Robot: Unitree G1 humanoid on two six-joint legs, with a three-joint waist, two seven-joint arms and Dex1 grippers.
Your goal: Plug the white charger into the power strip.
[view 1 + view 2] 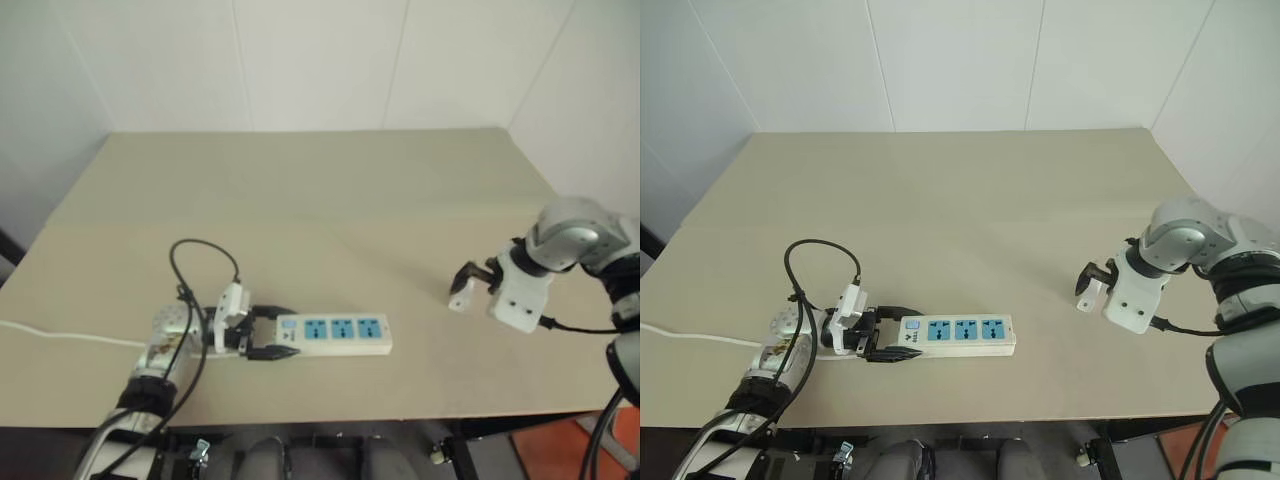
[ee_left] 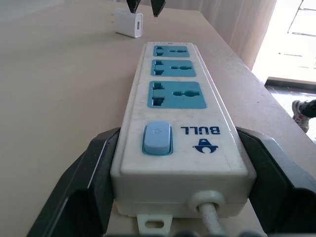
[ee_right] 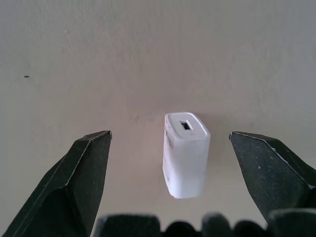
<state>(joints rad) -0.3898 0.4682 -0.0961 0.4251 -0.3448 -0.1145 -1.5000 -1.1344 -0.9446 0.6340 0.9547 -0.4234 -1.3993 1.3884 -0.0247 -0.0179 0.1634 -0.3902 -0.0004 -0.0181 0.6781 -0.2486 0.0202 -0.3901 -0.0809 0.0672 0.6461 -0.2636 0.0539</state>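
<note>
On a plain beige desk (image 1: 330,190) we are bracing the power strip's (image 1: 335,335) switch end between our left fingers (image 1: 268,318) while hovering spread right fingers (image 3: 74,182) over the upright white charger (image 3: 185,154), judging it light, rigid and slick, best pinched across its flat sides.

Lab test room, bare table (image 1: 330,180), white walls (image 1: 320,60)

So the table (image 1: 330,190) is a plain beige top, matte and pretty bare, pushed into a corner. White panelled walls (image 1: 320,60) with thin vertical seams run behind it and along the right side. There's a patch of orange-red floor (image 1: 590,450) at the lower right, and in the left wrist view bright daylight falls on pale floor (image 2: 291,94) past the table edge.
</note>
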